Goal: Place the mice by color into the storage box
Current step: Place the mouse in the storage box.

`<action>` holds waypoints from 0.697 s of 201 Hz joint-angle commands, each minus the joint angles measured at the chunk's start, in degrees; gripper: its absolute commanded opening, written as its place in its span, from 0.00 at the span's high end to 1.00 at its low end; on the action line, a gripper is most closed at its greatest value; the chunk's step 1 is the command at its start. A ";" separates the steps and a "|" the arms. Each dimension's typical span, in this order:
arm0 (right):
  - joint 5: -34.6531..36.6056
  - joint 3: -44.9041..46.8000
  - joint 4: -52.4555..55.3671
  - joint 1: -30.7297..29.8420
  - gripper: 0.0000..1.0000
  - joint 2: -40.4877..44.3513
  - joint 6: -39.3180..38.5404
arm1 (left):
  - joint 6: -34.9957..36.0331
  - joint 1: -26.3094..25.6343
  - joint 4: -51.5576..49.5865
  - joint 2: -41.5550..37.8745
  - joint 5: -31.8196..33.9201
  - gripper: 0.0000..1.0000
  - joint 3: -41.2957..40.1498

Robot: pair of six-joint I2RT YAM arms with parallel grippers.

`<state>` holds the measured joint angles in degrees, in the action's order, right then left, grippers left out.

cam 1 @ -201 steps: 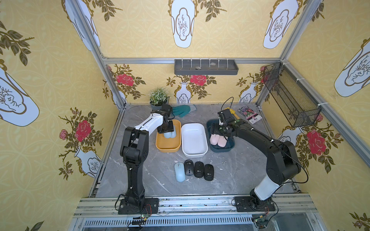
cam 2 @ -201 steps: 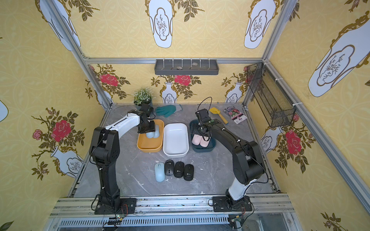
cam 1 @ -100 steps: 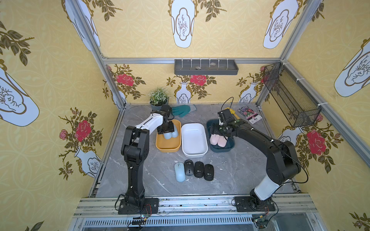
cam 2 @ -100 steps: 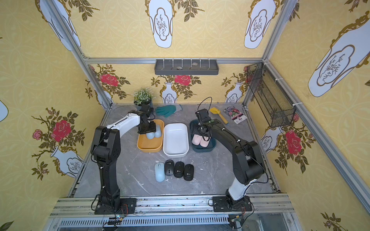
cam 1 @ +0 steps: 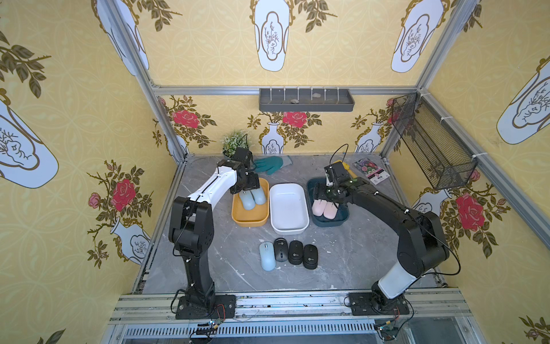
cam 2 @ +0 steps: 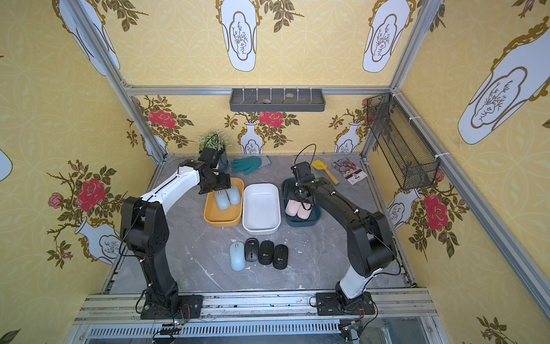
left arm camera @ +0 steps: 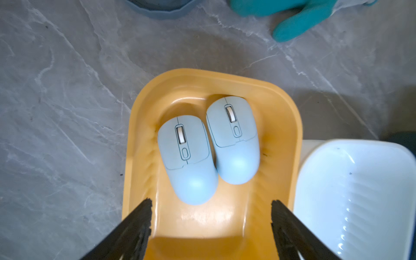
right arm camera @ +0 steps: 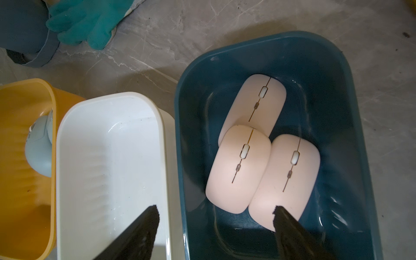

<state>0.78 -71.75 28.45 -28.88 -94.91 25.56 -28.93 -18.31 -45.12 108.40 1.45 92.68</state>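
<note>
The grey marble table (cam 1: 226, 268) carries three bins side by side — a yellow bin (cam 1: 249, 216), a white bin (cam 1: 288, 208) and a dark blue bin (cam 1: 330, 221). The left gripper (left arm camera: 211, 203) hangs over the yellow bin with its jaws spread wide and nothing between them; the right gripper (right arm camera: 215, 209) hangs over the dark blue bin, jaws likewise apart and empty. Two pale blue mice (left arm camera: 186, 162) lie touching at the yellow bin's far end (scroll wheels toward the back wall). Three pink mice (right arm camera: 239, 168) crowd the dark blue bin, the rearmost partly hidden behind a neighbour. On the bare table nearer the arm bases, a third pale blue mouse (cam 1: 267, 256) and three black mice (cam 1: 295, 252) lie in a close row — blue at the robot's left end.
</note>
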 commanded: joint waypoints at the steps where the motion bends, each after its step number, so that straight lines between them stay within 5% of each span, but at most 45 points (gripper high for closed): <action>1: 1.01 -0.36 0.48 -0.08 0.18 0.82 0.45 | 0.69 -0.97 -3.11 -2.68 -0.97 0.14 -0.52; 81: 1.53 -2.60 0.47 -1.06 0.18 2.69 1.22 | -5.61 -13.53 -9.18 -19.27 4.55 0.11 -12.41; 140: 2.49 -1.61 0.69 -2.90 0.18 1.64 1.68 | -16.42 -22.04 -8.52 -27.97 1.05 0.13 -26.23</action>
<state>2.07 -74.26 29.39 -31.24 -93.34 26.83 -39.55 -38.41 -52.73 81.87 4.03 70.76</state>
